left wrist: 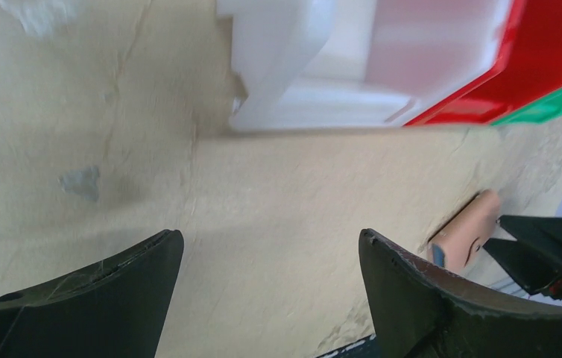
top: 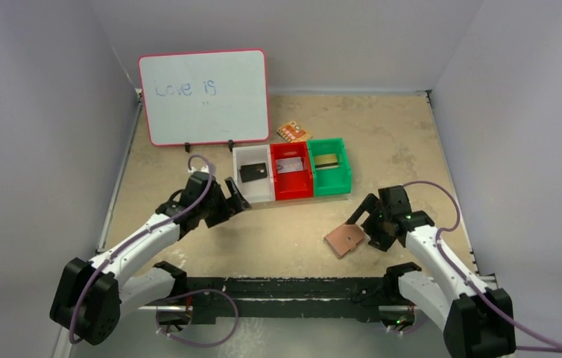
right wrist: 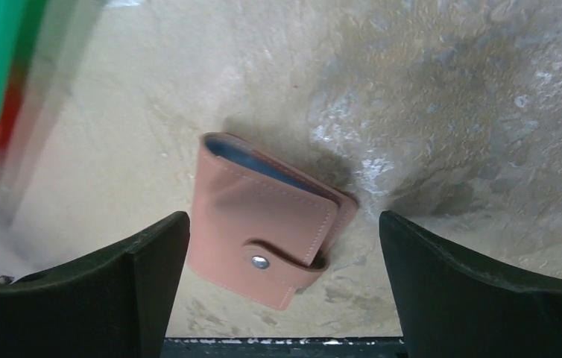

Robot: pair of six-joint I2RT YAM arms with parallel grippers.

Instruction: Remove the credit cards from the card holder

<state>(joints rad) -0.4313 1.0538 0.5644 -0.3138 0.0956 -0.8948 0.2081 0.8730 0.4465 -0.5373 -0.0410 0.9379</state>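
Observation:
The tan-brown card holder (top: 343,240) lies folded shut on the table at the front right, its snap tab fastened. In the right wrist view the card holder (right wrist: 267,216) shows a pale blue edge. My right gripper (top: 364,227) is open and hovers just above its right side; in its wrist view the right gripper (right wrist: 282,224) straddles the holder without touching it. My left gripper (top: 238,195) is open and empty near the white bin's front-left corner; the left wrist view shows the left gripper (left wrist: 270,239) over bare table. One card lies in each bin: dark (top: 253,172), pale (top: 290,165), gold (top: 327,160).
The white bin (top: 263,195), red bin (top: 293,193) and green bin (top: 343,179) stand side by side mid-table. An orange patterned packet (top: 293,132) lies behind them. A whiteboard (top: 203,97) stands at the back left. Grey walls enclose the table.

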